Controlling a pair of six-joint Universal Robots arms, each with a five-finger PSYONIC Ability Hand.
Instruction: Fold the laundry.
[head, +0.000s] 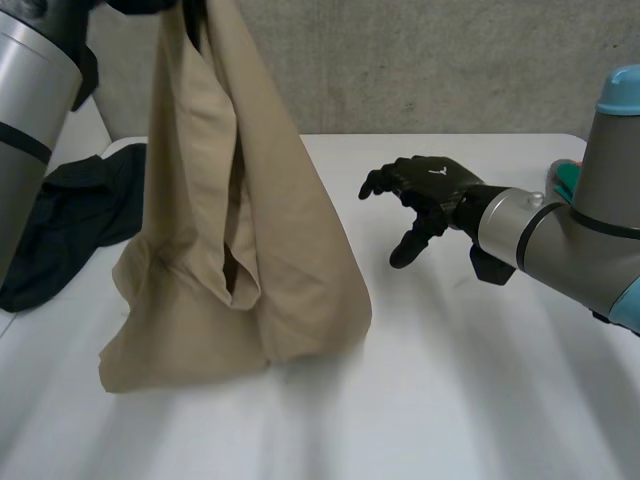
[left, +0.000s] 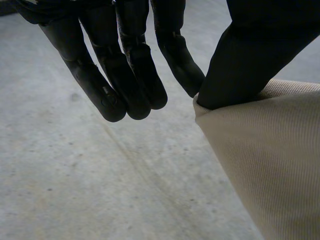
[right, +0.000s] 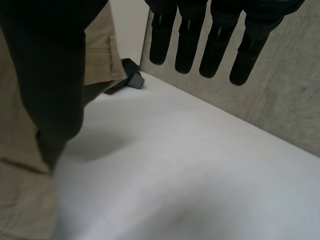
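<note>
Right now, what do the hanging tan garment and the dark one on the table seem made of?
The tan garment looks like matte twill, maybe cotton: fine diagonal ribs show in the left wrist view. The dark garment looks soft, limp, matte; its weave is too small to tell.

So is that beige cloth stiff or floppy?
Probably floppy: the beige cloth hangs in soft folds from the left hand, its lower end clear of the table. Likely light, since a pinch at one edge holds it.
</note>
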